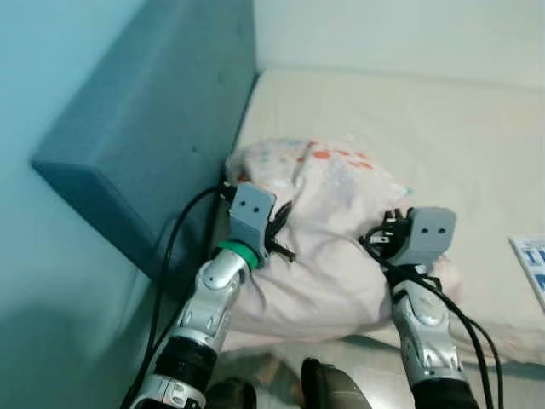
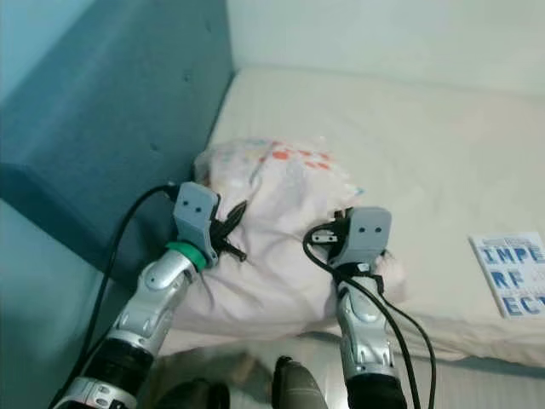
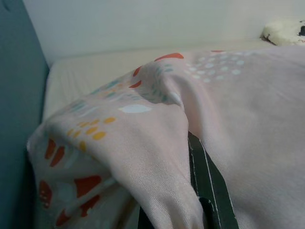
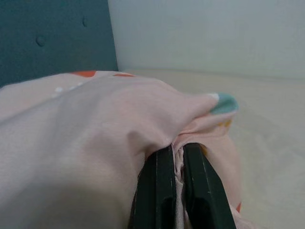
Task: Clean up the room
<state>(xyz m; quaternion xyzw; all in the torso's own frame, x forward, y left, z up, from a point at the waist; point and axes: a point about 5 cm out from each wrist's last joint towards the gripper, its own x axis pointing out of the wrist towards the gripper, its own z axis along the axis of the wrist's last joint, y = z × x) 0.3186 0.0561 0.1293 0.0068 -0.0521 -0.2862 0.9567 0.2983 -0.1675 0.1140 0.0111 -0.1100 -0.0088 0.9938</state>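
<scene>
Pillow (image 1: 332, 247) on bed (image 1: 443, 153), pinched by left gripper (image 3: 200, 191) and right gripper (image 4: 177, 186) jaws

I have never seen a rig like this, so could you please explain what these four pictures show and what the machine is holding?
This is a humanoid robot with two silver arms, each ending in a gripper of two black fingers. The two wider pictures come from a stereo camera on its head, looking down at a bed with a teal headboard. A pink patterned pillow lies on the bed near the headboard, and a printed booklet lies off to the robot's right. The other two pictures come from cameras on the wrists, looking along the fingers. The right gripper is shut on a fold of the pillow. The left gripper is at the pillow's other side, its fingers mostly hidden under fabric, so its grip is unclear.
</scene>
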